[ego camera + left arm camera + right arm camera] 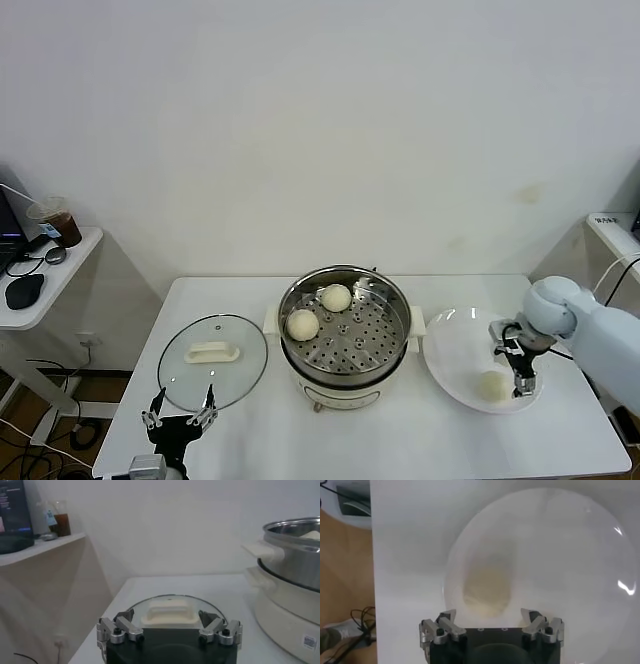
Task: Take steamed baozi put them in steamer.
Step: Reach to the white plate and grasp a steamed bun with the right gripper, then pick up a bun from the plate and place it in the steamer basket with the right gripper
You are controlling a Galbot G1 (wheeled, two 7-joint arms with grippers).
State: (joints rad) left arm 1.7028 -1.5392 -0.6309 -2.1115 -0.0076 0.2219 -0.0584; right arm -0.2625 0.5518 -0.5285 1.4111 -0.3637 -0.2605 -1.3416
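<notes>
The steel steamer (pixel 345 330) stands in its white pot base at the table's middle, with two baozi in it: one at the back (pixel 336 297), one at the left (pixel 302 324). A third baozi (pixel 491 386) lies on the white plate (pixel 450 350) to the right. My right gripper (pixel 510 372) hangs open just over this plate, right beside that bun. In the right wrist view the bun (pixel 486 591) sits just ahead of the spread fingers of the right gripper (pixel 488 614), untouched. My left gripper (pixel 180 412) rests open at the front left, holding nothing.
A round glass lid (pixel 213 360) with a white handle lies flat left of the steamer, just beyond the left gripper (pixel 166 615). A side shelf (pixel 40 275) with a drink cup stands off the table's left. The table's front edge runs close under the left gripper.
</notes>
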